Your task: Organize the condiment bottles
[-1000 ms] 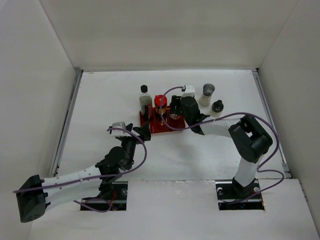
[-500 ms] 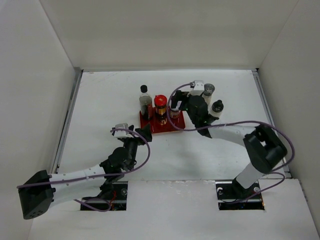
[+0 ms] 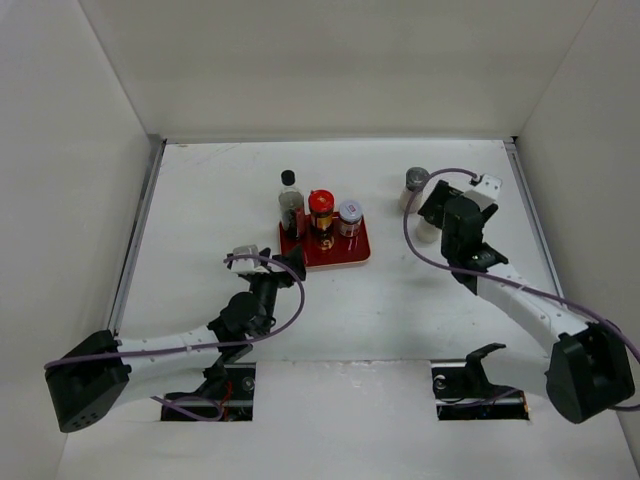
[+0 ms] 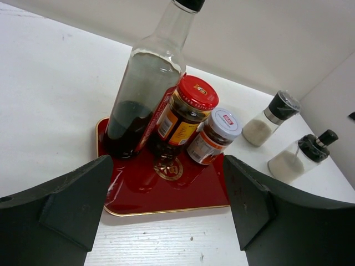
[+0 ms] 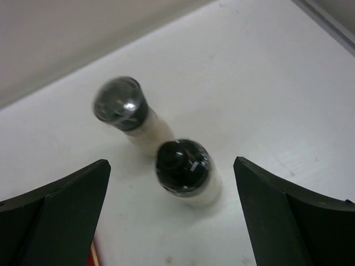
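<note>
On the red tray (image 3: 345, 256) stand three condiment bottles: a tall dark bottle (image 3: 290, 206) with a black cap, a red-capped amber jar (image 3: 321, 209) and a pale-lidded jar (image 3: 349, 214). My left gripper (image 3: 287, 266) is open just short of the tray's near left corner, holding nothing. The left wrist view shows the tray (image 4: 138, 194), bottle (image 4: 145, 83) and both jars (image 4: 184, 113) (image 4: 215, 137). My right gripper (image 3: 437, 212) hangs open above the black-topped shaker (image 5: 184, 169), which lies between its fingers untouched. The grey-topped shaker (image 3: 414, 184) (image 5: 123, 108) stands just behind.
White walls close in the table on the left, back and right. A metal rail (image 3: 135, 240) runs along the left edge and another (image 3: 540, 235) along the right. Both shakers stand on bare table right of the tray.
My right gripper let go of the pale-lidded jar on the tray, opened wide and swung right over the two shakers. The left arm barely shifted.
</note>
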